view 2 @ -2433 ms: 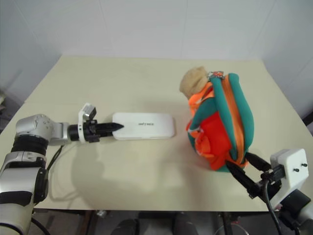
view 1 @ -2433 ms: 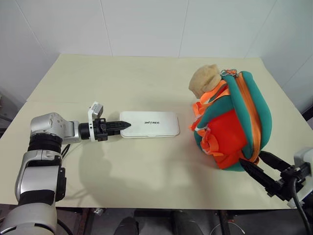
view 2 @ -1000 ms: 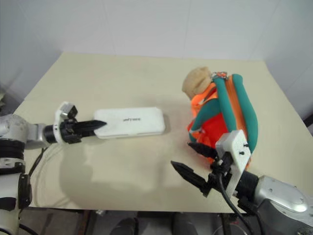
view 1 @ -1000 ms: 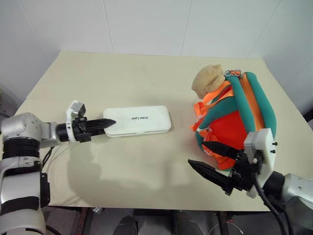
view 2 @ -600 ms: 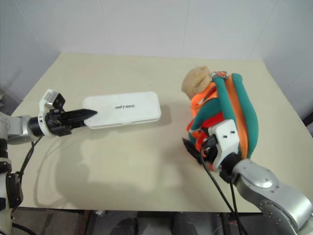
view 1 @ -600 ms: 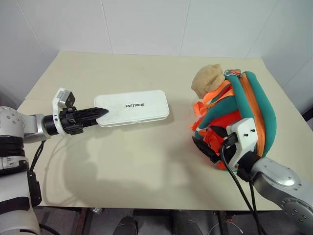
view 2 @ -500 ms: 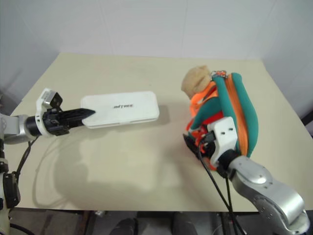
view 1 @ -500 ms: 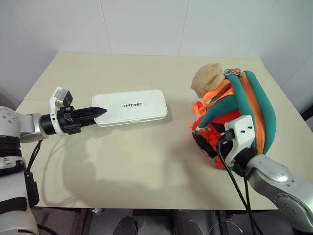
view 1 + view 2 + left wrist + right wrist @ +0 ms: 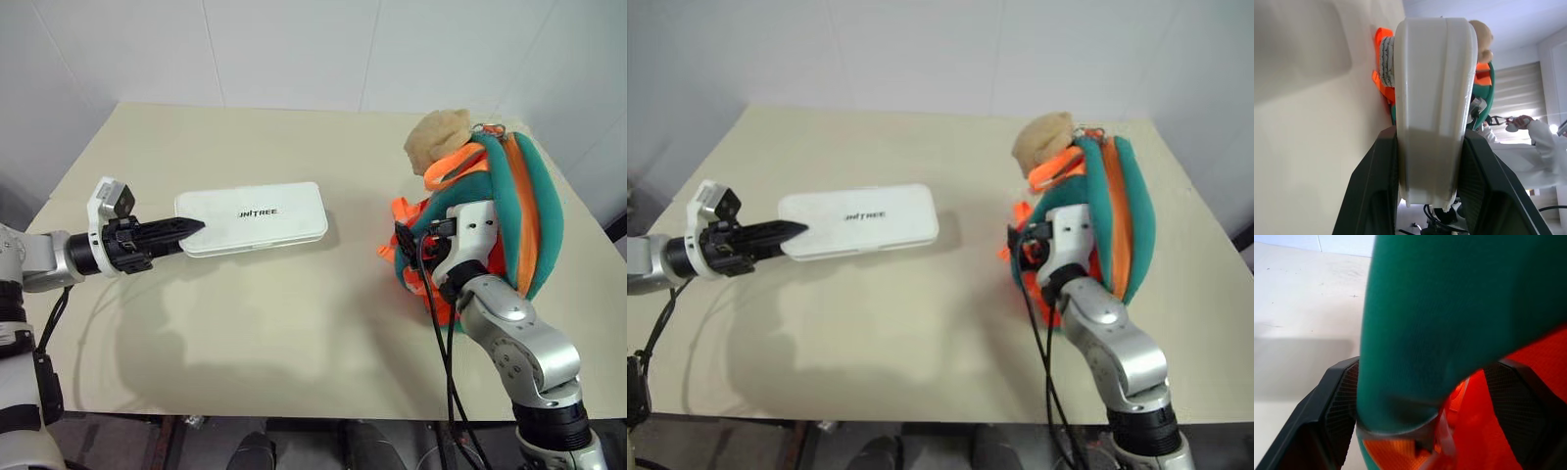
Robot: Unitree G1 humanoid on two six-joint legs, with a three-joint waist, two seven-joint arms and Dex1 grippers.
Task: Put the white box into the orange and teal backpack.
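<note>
White wall panels backed the cream table [image 9: 294,323] on which we worked. Our left gripper [image 9: 186,228] was clamped tight on one short end of the white box [image 9: 257,216], its black fingers [image 9: 1376,196] pressing both flat faces, and carried the box level above the tabletop, clear of its own shadow. Our right gripper [image 9: 1415,396] stood wide open, a teal padded part of the orange and teal backpack [image 9: 509,225] lying between its fingers [image 9: 1334,406]; we could not tell whether they gripped it. That backpack stood upright at the table's right side, a tan plush toy [image 9: 438,138] at its top, well apart from the box. We judged this the steadying step: next, the right fingers must close and hold the opening wide before the box crosses over.
</note>
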